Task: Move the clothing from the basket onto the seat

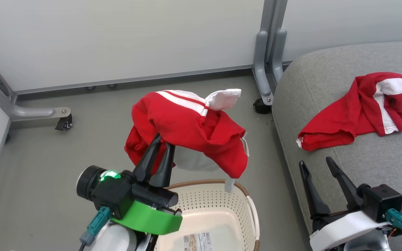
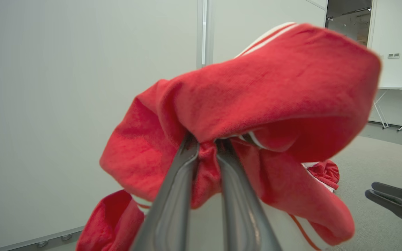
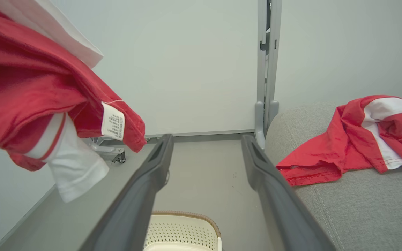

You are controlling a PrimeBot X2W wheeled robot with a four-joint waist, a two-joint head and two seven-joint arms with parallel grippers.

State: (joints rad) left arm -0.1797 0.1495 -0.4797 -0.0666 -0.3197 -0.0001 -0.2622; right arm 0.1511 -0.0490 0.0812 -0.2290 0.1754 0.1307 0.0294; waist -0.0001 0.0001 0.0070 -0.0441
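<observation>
Hanging from the left tool (image 1: pixel 163 142), whose two fingers are pinched together on a fold of the cloth, a red garment (image 1: pixel 190 122) is in the air, and the basket (image 1: pixel 218 204) stands below it. The right tool (image 1: pixel 315 162) is wide open and holds nothing, over the edge of the seat (image 1: pixel 379 167). The second red garment (image 1: pixel 358 115) lies on the seat beyond the right tool's fingertips.

The red garment (image 1: pixel 187 129) pinched in the left hand (image 1: pixel 163 141) is soft, matt, fuzzy cloth. Below that hand, the basket (image 1: pixel 215 202) is smooth perforated plastic with a woven-look rim. Beside the right hand (image 1: pixel 315 161), the sofa seat (image 1: pixel 361 164) is coarse matt fabric.
</observation>
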